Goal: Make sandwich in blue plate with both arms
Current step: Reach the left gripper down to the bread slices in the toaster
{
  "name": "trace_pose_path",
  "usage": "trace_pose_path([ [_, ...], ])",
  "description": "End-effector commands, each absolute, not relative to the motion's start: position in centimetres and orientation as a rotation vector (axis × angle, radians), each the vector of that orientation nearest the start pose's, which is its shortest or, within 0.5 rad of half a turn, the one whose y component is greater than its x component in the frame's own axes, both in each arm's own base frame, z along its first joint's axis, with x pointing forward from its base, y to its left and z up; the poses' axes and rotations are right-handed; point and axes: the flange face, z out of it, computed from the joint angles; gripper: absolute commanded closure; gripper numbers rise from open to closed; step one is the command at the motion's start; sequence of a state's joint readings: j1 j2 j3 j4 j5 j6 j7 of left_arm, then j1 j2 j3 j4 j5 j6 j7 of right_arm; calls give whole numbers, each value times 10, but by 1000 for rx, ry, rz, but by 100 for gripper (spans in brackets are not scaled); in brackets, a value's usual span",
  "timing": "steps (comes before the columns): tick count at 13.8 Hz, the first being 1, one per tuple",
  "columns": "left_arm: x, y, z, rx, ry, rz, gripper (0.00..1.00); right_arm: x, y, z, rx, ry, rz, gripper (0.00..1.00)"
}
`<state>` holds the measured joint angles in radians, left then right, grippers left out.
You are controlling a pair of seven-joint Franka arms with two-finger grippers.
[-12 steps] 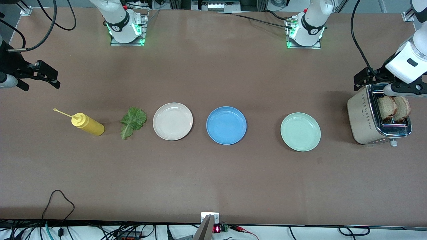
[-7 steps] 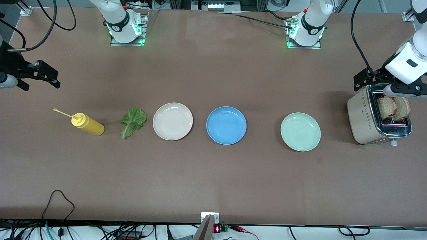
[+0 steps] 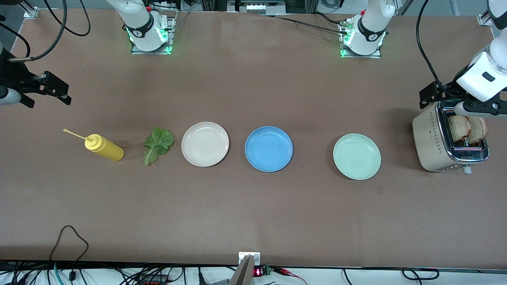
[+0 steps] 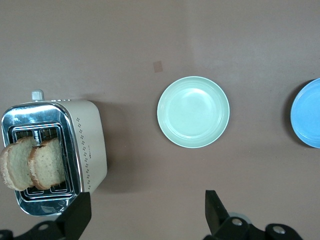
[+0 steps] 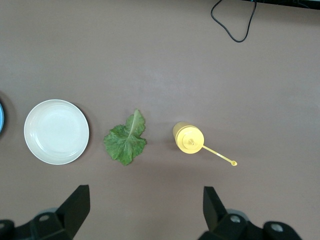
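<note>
The blue plate (image 3: 268,149) (image 4: 310,115) lies empty at mid-table. No sandwich is stacked. Two bread slices (image 3: 467,128) (image 4: 32,162) stand in the slots of a cream toaster (image 3: 431,138) (image 4: 90,150) at the left arm's end. A green lettuce leaf (image 3: 157,145) (image 5: 126,140) lies flat toward the right arm's end. My left gripper (image 3: 445,99) (image 4: 147,210) hangs open over the toaster's edge and holds nothing. Open and empty too, my right gripper (image 3: 43,95) (image 5: 145,207) hovers over bare table near a yellow bottle.
A cream-white plate (image 3: 205,143) (image 5: 56,131) sits between the lettuce and the blue plate. A mint-green plate (image 3: 357,156) (image 4: 193,111) sits between the blue plate and the toaster. The yellow squeeze bottle (image 3: 103,147) (image 5: 188,138) lies beside the lettuce.
The left arm's wrist has stayed still above the toaster. Nothing has moved.
</note>
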<state>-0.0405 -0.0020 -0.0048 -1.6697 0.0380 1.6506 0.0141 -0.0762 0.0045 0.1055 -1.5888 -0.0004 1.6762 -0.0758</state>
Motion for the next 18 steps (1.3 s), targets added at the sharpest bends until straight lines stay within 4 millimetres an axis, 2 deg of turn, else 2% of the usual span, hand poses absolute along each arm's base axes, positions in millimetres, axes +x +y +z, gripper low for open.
trace_pose_path([
  [1, 561, -23, 591, -3092, 112, 39, 0, 563, 14, 626, -3143, -177, -120, 0],
  [3, 561, -24, 589, -3091, 109, 51, 0, 563, 14, 626, -3143, -181, -120, 0],
  [5, 560, -24, 574, -3087, 107, 167, 0, 563, 14, 626, -3143, -179, -120, 0],
  [6, 559, -23, 574, -3087, 107, 181, 0, 563, 14, 625, -3143, -179, -116, 0],
  [9, 563, -11, 567, -3089, 77, 197, 0, 563, 13, 625, -3143, -179, -116, 0],
  [11, 574, -6, 540, -3077, 60, 262, 0, 564, 12, 624, -3143, -179, -113, 0],
  [15, 581, 51, 510, -3068, -44, 350, 0, 564, 11, 622, -3143, -177, -111, 0],
  [16, 582, 73, 503, -3058, -49, 356, 0, 565, 11, 622, -3143, -174, -108, 0],
  [18, 587, 98, 489, -3025, 28, 328, 0, 565, 11, 622, -3143, -177, -108, 0],
])
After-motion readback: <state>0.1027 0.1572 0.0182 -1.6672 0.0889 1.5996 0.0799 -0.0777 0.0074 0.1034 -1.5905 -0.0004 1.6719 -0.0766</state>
